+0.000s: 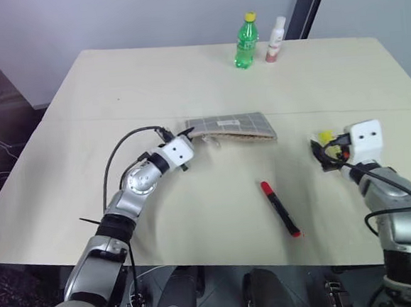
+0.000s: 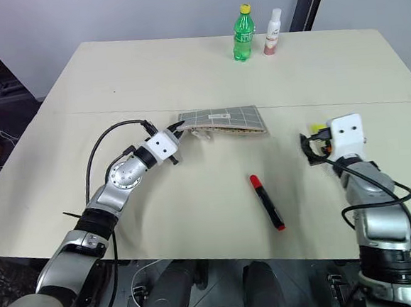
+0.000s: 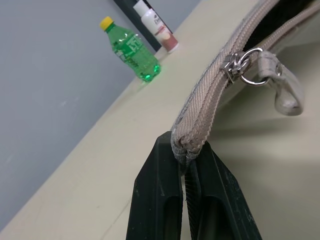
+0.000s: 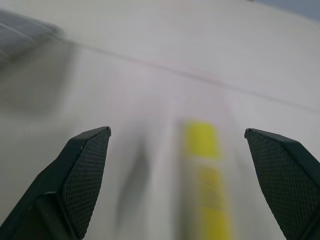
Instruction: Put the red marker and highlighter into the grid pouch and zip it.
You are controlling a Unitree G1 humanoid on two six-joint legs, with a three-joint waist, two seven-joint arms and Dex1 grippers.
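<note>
The grid pouch point(image 1: 232, 128) is at mid-table, its left end held up off the table. My left gripper point(image 1: 187, 133) is shut on its left end, with the fabric corner pinched between the fingers point(image 3: 160, 200). The zipper slider and its pull tab point(image 3: 260, 70) sit close to that end, and the pouch mouth gapes dark beyond the slider. The red marker point(image 1: 279, 207) lies alone on the table, nearer me than the pouch. The yellow highlighter point(image 4: 202, 150) lies on the table at the right, in line with the gap of my right gripper point(image 4: 177, 131), which is open and holds nothing.
A green bottle with a yellow cap point(image 1: 246, 41) and a small white bottle point(image 1: 275, 40) stand near the table's far edge. The table's right edge point(image 1: 398, 67) runs close to my right arm.
</note>
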